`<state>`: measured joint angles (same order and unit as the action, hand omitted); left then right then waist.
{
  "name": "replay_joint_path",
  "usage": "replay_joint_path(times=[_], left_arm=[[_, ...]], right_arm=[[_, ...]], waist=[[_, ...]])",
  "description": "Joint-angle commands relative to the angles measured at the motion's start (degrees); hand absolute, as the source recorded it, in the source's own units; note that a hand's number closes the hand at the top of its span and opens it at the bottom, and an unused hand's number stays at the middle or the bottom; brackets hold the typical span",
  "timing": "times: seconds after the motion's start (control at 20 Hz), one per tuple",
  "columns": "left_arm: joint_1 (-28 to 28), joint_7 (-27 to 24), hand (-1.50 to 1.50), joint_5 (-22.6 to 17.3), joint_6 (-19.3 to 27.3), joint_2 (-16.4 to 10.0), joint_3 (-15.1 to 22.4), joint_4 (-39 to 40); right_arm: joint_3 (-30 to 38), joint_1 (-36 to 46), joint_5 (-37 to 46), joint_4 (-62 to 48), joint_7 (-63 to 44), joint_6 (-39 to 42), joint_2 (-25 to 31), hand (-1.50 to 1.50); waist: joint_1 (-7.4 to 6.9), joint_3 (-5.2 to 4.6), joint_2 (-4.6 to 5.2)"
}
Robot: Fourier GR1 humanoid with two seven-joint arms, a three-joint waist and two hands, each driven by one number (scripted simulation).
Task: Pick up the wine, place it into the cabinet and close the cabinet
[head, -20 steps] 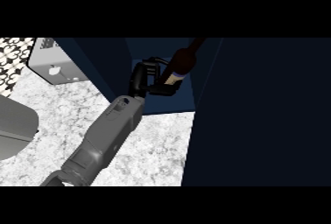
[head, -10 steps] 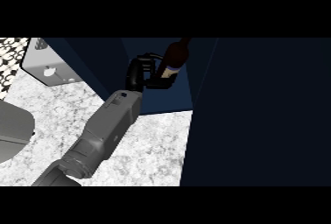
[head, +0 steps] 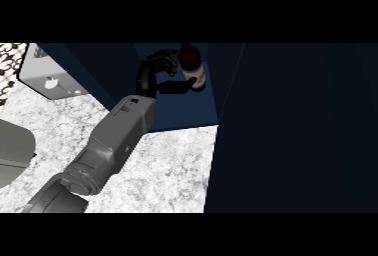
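The wine bottle [head: 190, 64], dark with a pale label, stands almost upright inside the dark blue cabinet [head: 177, 107] at the top centre. My left hand [head: 153, 75] is just left of it, reaching into the cabinet from the lower left. Its fingers [head: 161, 57] are spread and relaxed, with a gap of blue between them and the bottle. Only the thumb [head: 179, 87] stretches right and touches the bottle near its label. My right hand does not show.
The open cabinet door [head: 295, 125] is a tall dark panel filling the right half. A silver box-shaped appliance [head: 48, 75] stands at the upper left, and a grey rounded object [head: 11, 150] at the left edge. Speckled counter [head: 162, 165] lies below the cabinet.
The hand carried the bottle deeper into the cabinet and stood it more upright. The fingers, which were curled round it, have spread away from it.
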<state>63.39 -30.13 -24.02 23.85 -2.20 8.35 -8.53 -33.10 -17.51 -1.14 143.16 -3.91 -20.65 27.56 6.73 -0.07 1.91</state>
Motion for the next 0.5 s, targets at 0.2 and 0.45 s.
replay_joint_path(times=[0.2, 0.45], left_arm=[[1.44, -2.2, -1.5, 1.86, 4.32, -1.71, 0.37, 3.87], [3.4, -1.27, -1.5, 2.13, 4.2, -3.93, 0.26, 4.89]], right_arm=[[-1.02, -2.59, -2.78, 7.87, -1.73, 1.64, 1.34, -1.5], [-0.29, -2.04, -3.03, 6.88, -1.27, 1.79, 0.96, -1.5]], waist=[[0.77, -0.05, 0.31], [0.51, -0.09, 0.55]])
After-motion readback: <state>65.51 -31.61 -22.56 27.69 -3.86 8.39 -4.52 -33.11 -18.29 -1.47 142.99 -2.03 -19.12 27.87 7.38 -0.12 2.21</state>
